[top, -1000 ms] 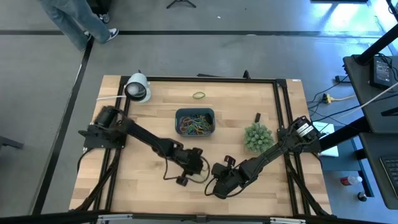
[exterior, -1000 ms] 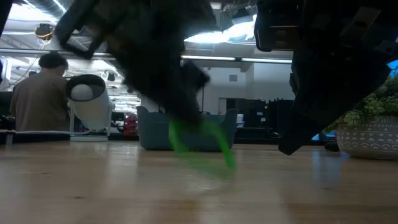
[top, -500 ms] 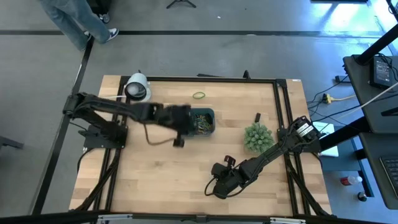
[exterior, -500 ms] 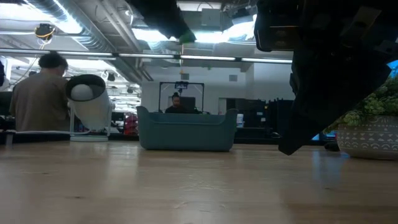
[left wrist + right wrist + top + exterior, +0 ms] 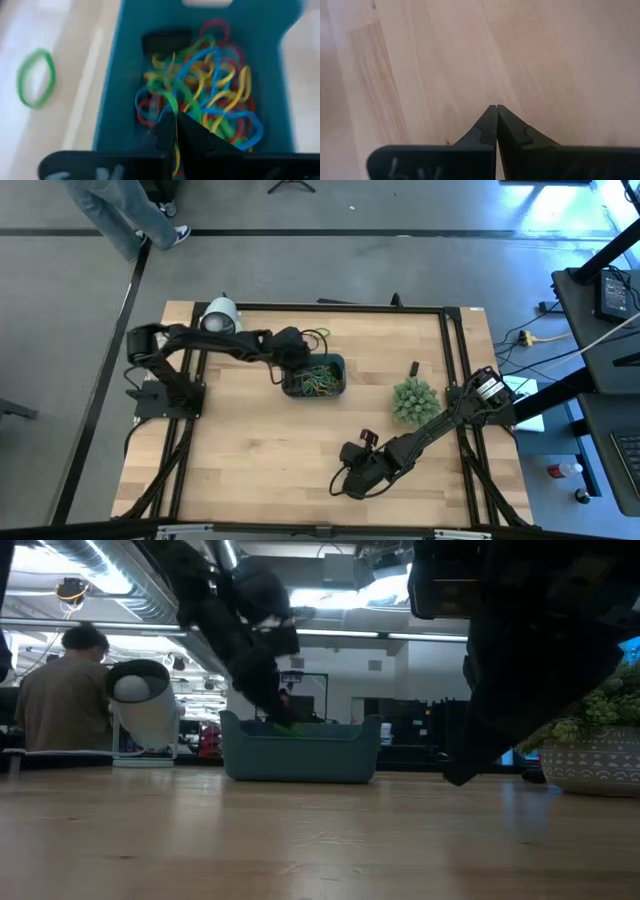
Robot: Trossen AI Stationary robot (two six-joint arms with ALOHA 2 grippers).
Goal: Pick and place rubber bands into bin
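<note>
The blue-teal bin (image 5: 344, 377) stands far of the table's middle, holding a heap of coloured rubber bands (image 5: 220, 95). My left gripper (image 5: 176, 114) hangs over the bin's left half (image 5: 292, 370), shut on a green rubber band (image 5: 167, 97). In the low view that band (image 5: 285, 726) shows at the bin's rim (image 5: 300, 722). A second green rubber band (image 5: 320, 333) lies flat on the table just beyond the bin, also in the left wrist view (image 5: 35, 77). My right gripper (image 5: 350, 480) waits shut over bare wood near the near edge (image 5: 496, 107). My left gripper pinches a strand of the green rubber band (image 5: 171, 105) between its two fingertips, coming from above and pointing down into the bin. The band hangs slack below the fingers, and its lower part reaches among the heaped bands in the bin.
A white dome-shaped object (image 5: 220, 320) stands at the far left corner. A spiky green plant ball (image 5: 413, 400) in a pot sits right of the bin, with a small black block (image 5: 413, 368) beyond it. Black frame rails edge the table. A person (image 5: 65, 690) sits behind the table.
My left gripper has risen from the table's near middle with the green band, swung toward the far edge over the bin, then come down over the bin's left half. The band went from the tabletop up and into the bin's opening.
</note>
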